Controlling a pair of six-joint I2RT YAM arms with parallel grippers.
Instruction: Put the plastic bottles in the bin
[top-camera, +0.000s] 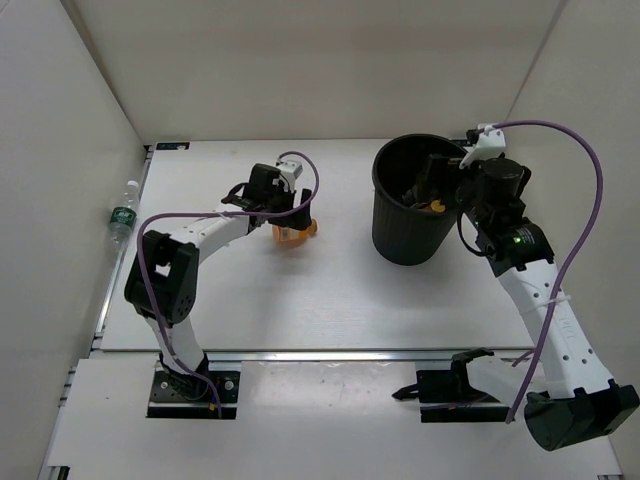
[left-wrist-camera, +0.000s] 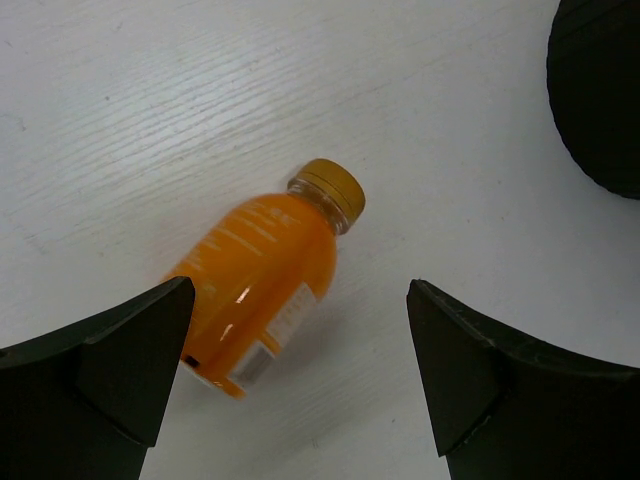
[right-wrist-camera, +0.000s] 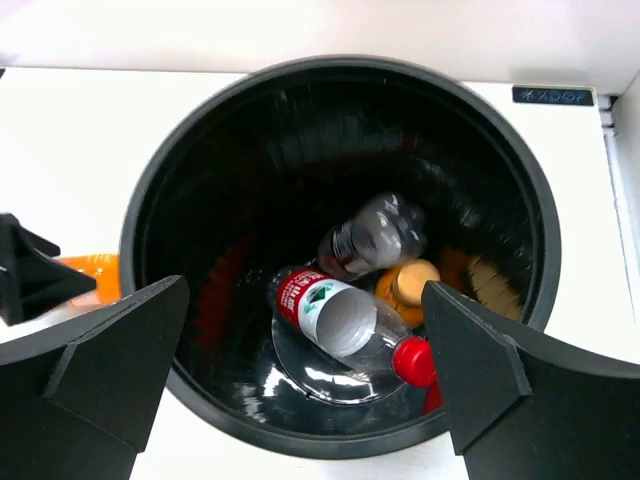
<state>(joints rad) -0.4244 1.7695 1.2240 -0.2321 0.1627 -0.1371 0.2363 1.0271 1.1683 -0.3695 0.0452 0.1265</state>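
A short orange bottle (left-wrist-camera: 262, 280) lies on its side on the white table, cap pointing away. My left gripper (left-wrist-camera: 300, 350) is open just above it, with the bottle by the left finger; in the top view the gripper (top-camera: 288, 220) hovers over the bottle (top-camera: 293, 233). The black bin (top-camera: 400, 235) stands at the right. My right gripper (top-camera: 437, 188) is open and empty above its mouth (right-wrist-camera: 305, 345). Inside the bin (right-wrist-camera: 340, 64) lie a red-labelled bottle (right-wrist-camera: 345, 320), a clear dark-labelled bottle (right-wrist-camera: 375, 235) and an orange bottle (right-wrist-camera: 408, 288). A green-labelled bottle (top-camera: 122, 214) lies beyond the table's left edge.
White walls enclose the table at the back and sides. The bin's wall (left-wrist-camera: 600, 100) shows at the upper right of the left wrist view. The orange bottle on the table also shows left of the bin in the right wrist view (right-wrist-camera: 90, 270).
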